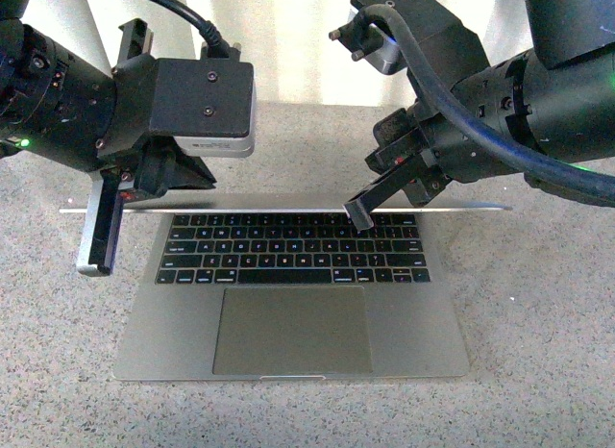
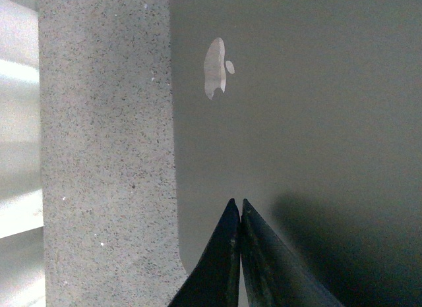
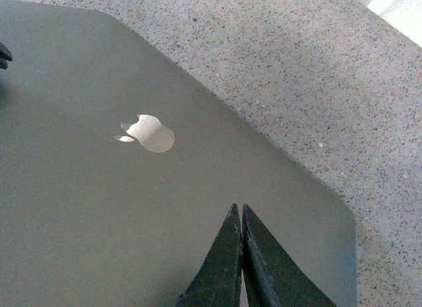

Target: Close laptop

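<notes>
Nearest you in the front view, the laptop [image 1: 423, 323] sits square on the speckled counter [image 1: 538, 323]. Its trackpad [image 1: 291, 328] is toward you and the black keyboard [image 1: 293, 248] lies behind it. Past the keys, the lid [image 1: 452, 208] shows only as a thin bright line, edge-on, so this view tells you nothing about its outer face.

The right gripper [image 1: 357, 215] has its dark tip at that line, above the top row of keys. The left gripper [image 1: 96, 261] hangs at the lid's left end, crossing the line. From here you cannot tell whether either tip touches the metal.

The wrist views fill that gap. Each looks onto the grey back of the lid, with the shiny apple logo [image 2: 214, 76] in sight. Each also shows its own fingers [image 2: 224, 254] clenched tip to tip with nothing between them. Beyond the lid, the counter runs to a pale wall.
</notes>
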Robot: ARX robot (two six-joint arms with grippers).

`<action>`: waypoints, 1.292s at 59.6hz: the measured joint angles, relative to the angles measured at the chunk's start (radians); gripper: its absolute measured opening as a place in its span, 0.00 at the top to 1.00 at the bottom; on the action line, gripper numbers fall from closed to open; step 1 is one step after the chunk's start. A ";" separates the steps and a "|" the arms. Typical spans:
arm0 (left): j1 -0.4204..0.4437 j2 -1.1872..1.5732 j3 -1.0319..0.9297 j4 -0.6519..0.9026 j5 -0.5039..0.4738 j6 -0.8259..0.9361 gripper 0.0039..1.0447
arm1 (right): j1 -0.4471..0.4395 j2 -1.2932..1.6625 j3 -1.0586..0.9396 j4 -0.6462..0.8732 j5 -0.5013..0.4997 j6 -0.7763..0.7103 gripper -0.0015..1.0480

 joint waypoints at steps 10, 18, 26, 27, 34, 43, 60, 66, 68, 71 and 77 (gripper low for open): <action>-0.001 -0.009 -0.026 0.002 0.000 0.000 0.97 | 0.000 0.000 -0.020 0.015 0.000 0.003 0.99; -0.005 -0.011 -0.046 0.010 0.002 -0.004 0.97 | 0.000 0.000 -0.051 0.042 0.000 0.014 0.99; -0.008 -0.014 -0.065 0.030 0.008 -0.016 0.97 | 0.002 0.000 -0.067 0.055 0.000 0.022 0.99; -0.008 -0.014 -0.068 0.033 0.008 -0.019 0.97 | 0.002 0.000 -0.068 0.056 0.000 0.023 0.99; -0.010 -0.014 -0.076 0.035 0.009 -0.024 0.97 | 0.002 0.000 -0.075 0.061 0.000 0.026 0.99; -0.013 -0.014 -0.085 0.036 0.010 -0.028 0.97 | 0.003 0.001 -0.089 0.070 0.000 0.031 0.99; -0.023 -0.014 -0.105 0.060 0.016 -0.045 0.97 | 0.011 0.002 -0.121 0.099 -0.001 0.048 0.99; -0.028 -0.013 -0.116 0.073 0.017 -0.050 0.97 | 0.012 0.004 -0.131 0.107 -0.001 0.051 0.99; -0.029 -0.013 -0.119 0.078 0.017 -0.052 0.97 | 0.012 0.005 -0.133 0.108 -0.002 0.052 0.99; -0.031 -0.012 -0.123 0.080 0.019 -0.055 0.97 | 0.012 0.008 -0.137 0.111 -0.002 0.054 0.99; -0.034 -0.008 -0.132 0.089 0.022 -0.060 0.97 | 0.012 0.013 -0.143 0.118 -0.003 0.055 0.99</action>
